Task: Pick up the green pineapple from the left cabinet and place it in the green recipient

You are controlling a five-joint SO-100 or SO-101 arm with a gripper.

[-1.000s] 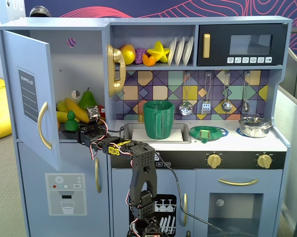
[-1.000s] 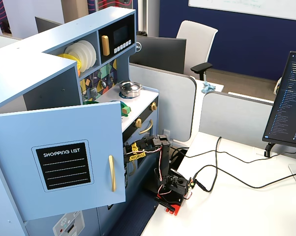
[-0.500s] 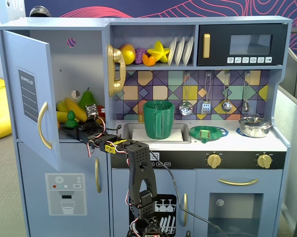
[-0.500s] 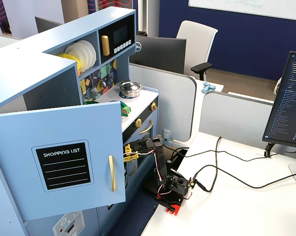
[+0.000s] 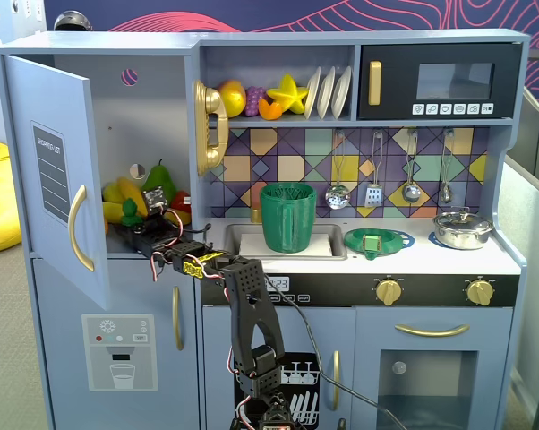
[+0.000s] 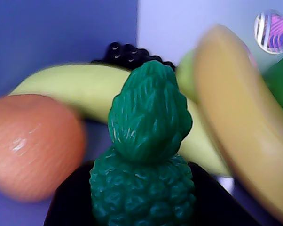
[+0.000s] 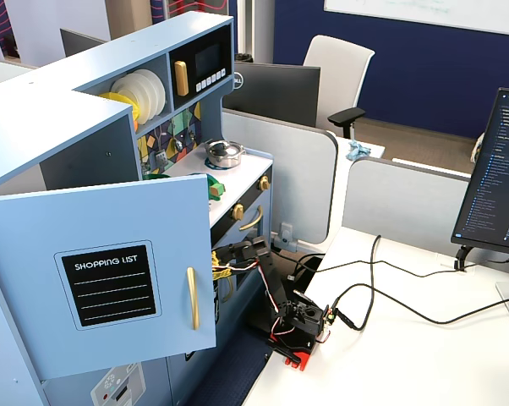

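In the fixed view facing the kitchen, your gripper [image 5: 129, 226] reached into the left cabinet [image 5: 144, 152], whose door [image 5: 53, 170] stood swung open, and met the green pineapple [image 5: 129, 212] near the front edge of the cabinet shelf, in front of the bananas [image 5: 117, 193] and the pear [image 5: 158, 178]; from there you could not tell how the jaws stood. The green recipient [image 5: 286, 216] stood upright in the sink [image 5: 332, 243] on the counter, well apart from the arm. In the wrist view, the green pineapple [image 6: 145, 165] filled the middle, upright, with dark gripper parts showing on either side of its bumpy body, an orange fruit [image 6: 33, 143] at its left and bananas [image 6: 235, 117] behind and to the right; whether the fingers pressed on it was unclear. In the fixed view from the side, the cabinet door [image 7: 102, 275] hid the gripper and the fruit, and only the arm [image 7: 267, 279] showed beyond its edge.
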